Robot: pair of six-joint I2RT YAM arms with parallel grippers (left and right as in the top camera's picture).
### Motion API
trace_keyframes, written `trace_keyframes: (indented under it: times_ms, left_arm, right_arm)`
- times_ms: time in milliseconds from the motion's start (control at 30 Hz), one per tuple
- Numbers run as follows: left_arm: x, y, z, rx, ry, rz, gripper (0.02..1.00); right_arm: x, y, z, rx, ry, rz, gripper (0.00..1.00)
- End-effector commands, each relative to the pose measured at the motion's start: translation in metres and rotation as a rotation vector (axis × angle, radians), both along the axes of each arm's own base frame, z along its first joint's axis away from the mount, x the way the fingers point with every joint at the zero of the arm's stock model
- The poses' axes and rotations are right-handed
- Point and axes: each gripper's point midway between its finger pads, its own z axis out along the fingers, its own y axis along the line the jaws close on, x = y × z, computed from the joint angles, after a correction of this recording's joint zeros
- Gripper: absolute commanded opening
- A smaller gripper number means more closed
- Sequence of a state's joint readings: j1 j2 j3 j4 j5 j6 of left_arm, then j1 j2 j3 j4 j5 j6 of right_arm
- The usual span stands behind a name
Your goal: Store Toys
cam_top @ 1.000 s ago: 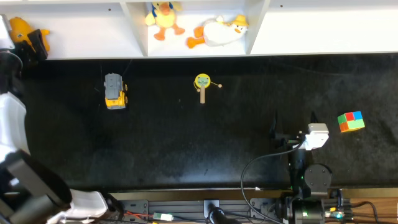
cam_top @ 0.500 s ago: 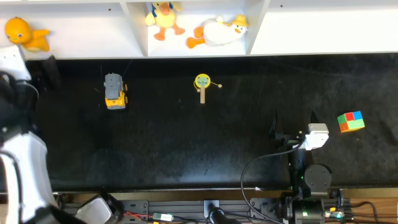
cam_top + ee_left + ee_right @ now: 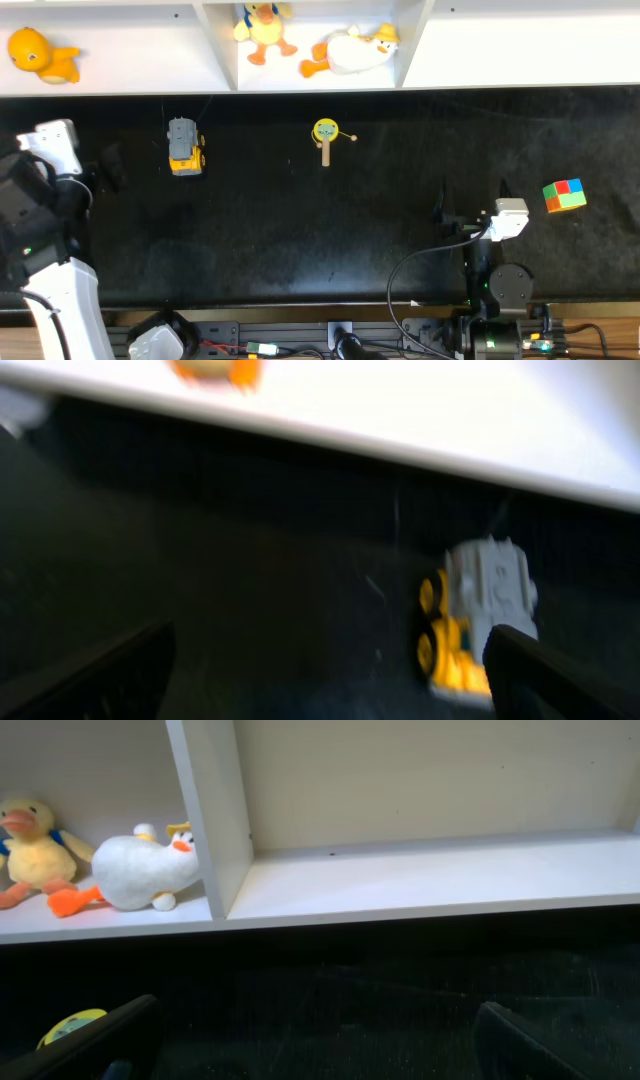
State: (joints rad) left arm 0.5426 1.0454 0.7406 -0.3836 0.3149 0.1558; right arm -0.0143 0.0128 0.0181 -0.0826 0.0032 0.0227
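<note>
An orange duck point(image 3: 40, 55) lies in the left shelf compartment, and its underside point(image 3: 210, 368) shows in the left wrist view. My left gripper point(image 3: 102, 168) is open and holds nothing, well above the mat's left side; from its own view point(image 3: 320, 660) a grey-and-yellow toy truck point(image 3: 478, 618) stands ahead of it. That truck point(image 3: 184, 146) is just right of the gripper. A yellow rattle point(image 3: 325, 135) lies mid-mat. A coloured cube point(image 3: 563, 195) sits at the right. My right gripper point(image 3: 471, 205) stands open near the front point(image 3: 320, 1040).
A white shelf point(image 3: 420, 70) runs along the back. Its middle compartment holds a yellow duck point(image 3: 263, 30) and a white goose point(image 3: 350, 50), with the goose point(image 3: 140, 875) near a divider point(image 3: 205, 820). Right compartment point(image 3: 440, 870) is bare.
My left gripper let go of the orange duck in the left compartment and drew back from the shelf down over the mat. The right arm stayed still.
</note>
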Motion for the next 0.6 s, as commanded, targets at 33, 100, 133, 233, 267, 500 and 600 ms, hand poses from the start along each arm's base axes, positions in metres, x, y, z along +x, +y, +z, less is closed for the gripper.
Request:
trace_keyframes:
  times_ms: [33,100,133,233,267,500,600]
  left_arm:
    - [-0.003,-0.021,-0.011,-0.022,0.047,-0.054,0.996]
    - [-0.002,-0.034,-0.016,-0.032,0.068,-0.094,0.996]
    - [0.0,-0.042,-0.019,-0.037,0.079,-0.119,0.998]
    - [0.003,-0.061,-0.026,-0.052,0.105,-0.174,0.998]
    - [0.004,-0.066,-0.028,-0.059,0.114,-0.189,0.998]
    - [-0.005,-0.107,-0.056,-0.117,0.247,-0.293,0.998]
    - [-0.007,-0.118,-0.066,-0.11,0.293,-0.323,0.998]
  right_arm:
    - [0.0,0.0,-0.003,0.0,-0.001,0.001,0.996]
    - [0.0,0.0,-0.003,0.0,-0.001,0.001,0.996]
    - [0.0,0.0,-0.003,0.0,-0.001,0.001,0.996]
    - [0.0,0.0,-0.003,0.0,-0.001,0.001,0.996]
    - [0.0,0.0,-0.003,0.0,-0.001,0.001,0.993]
    - [0.0,0.0,-0.003,0.0,-0.001,0.001,0.993]
    - [0.0,0.0,-0.003,0.0,-0.001,0.001,0.996]
